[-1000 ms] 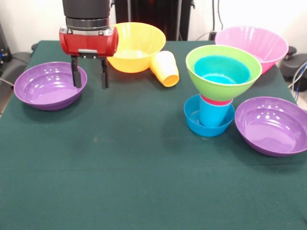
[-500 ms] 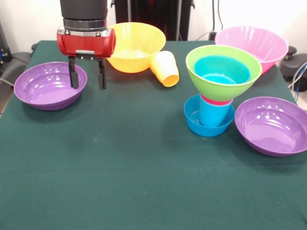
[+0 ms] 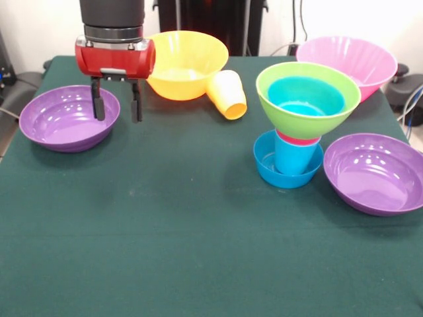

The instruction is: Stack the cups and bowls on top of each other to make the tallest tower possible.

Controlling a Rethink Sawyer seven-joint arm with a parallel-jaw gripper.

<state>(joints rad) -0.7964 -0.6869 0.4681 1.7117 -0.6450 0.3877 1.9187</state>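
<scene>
In the front view the tower stands right of centre: a small blue bowl (image 3: 288,169) lowest, a blue cup (image 3: 293,157) in it, a red cup rim (image 3: 297,138) above, then the lime green bowl (image 3: 308,105) with a second blue bowl (image 3: 305,96) nested inside. The yellow-orange cup (image 3: 227,94) lies on its side by the large orange-yellow bowl (image 3: 187,63). Purple bowls sit at left (image 3: 69,117) and right (image 3: 375,173). The pink bowl (image 3: 346,62) is at the back right. My gripper (image 3: 117,110) is open and empty, straddling the left purple bowl's right rim.
The green cloth table (image 3: 185,231) ends at its back edge just behind the orange-yellow and pink bowls. Cables and dark equipment lie beyond the right edge.
My gripper has shifted a little to the left. Nothing else moved.
</scene>
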